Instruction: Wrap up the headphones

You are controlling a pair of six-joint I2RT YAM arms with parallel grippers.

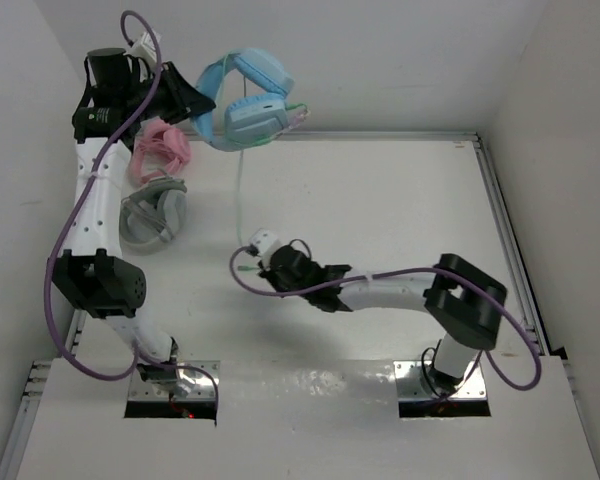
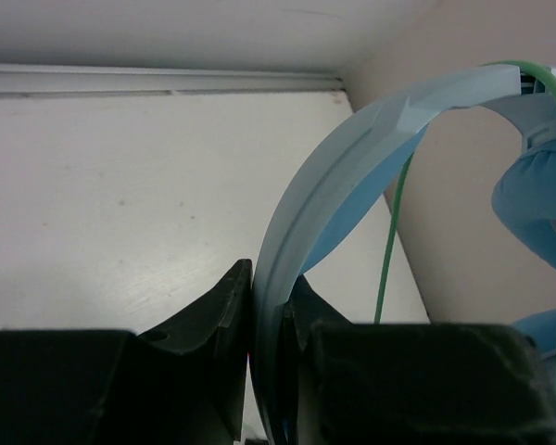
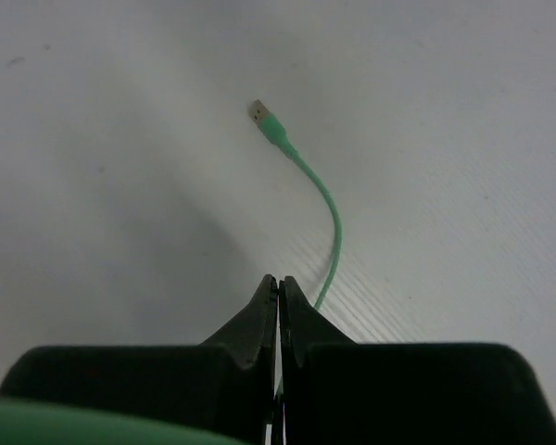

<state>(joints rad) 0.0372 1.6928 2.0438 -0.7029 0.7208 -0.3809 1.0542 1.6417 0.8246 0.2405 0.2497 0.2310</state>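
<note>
Right gripper [image 3: 278,283] pinches the green cable [image 3: 332,218] near its plug [image 3: 258,111]; left gripper [image 2: 264,278] clamps the headband [image 2: 352,158], holding the headphones [image 1: 248,100] raised over the table [image 1: 380,200]'s far edge. Best wound with gentle tension, avoiding slack loops

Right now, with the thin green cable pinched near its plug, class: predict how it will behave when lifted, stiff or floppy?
Probably floppy: past the right fingers the cable bends in a loose curve to its plug, and it trails loosely from the headphones. Likely light, being so thin. Its smooth look suggests it could slip.
</note>
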